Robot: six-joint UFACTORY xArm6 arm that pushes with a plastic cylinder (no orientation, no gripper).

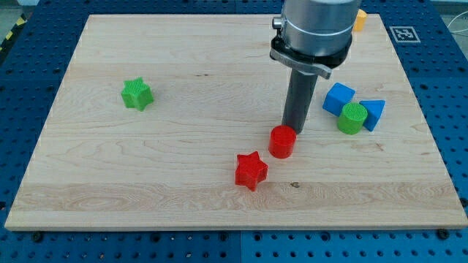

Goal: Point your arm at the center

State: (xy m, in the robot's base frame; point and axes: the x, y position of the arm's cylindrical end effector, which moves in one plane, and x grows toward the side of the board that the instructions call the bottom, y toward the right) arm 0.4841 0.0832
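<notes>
Pale wooden worktop [183, 88] carries seven small blocks and no containers of any kind, so nothing is held inside anything. The arm has no fingers, hence nothing is grasped or released; it ends in a dark rod whose tip [294, 130] stands just at 12 o'clock of the red cylinder [282, 142], touching or very nearly so. The task's target, the worktop centre, is bare wood lying near the tip, toward its 9 to 10 o'clock. A red star [251, 170] sits at 7 o'clock of the cylinder, apart from it. A green star [137, 94] lies well away at 9 o'clock. At 3 o'clock of the rod, a blue cube [338, 97], green cylinder [352, 118] and blue triangular block [374, 113] cluster together. A yellow block [360, 19] shows partly behind the arm housing at 12 o'clock. Judged from appearance, the blocks are light, rigid plastic that would slide readily if nudged; pointing requires no hold.
</notes>
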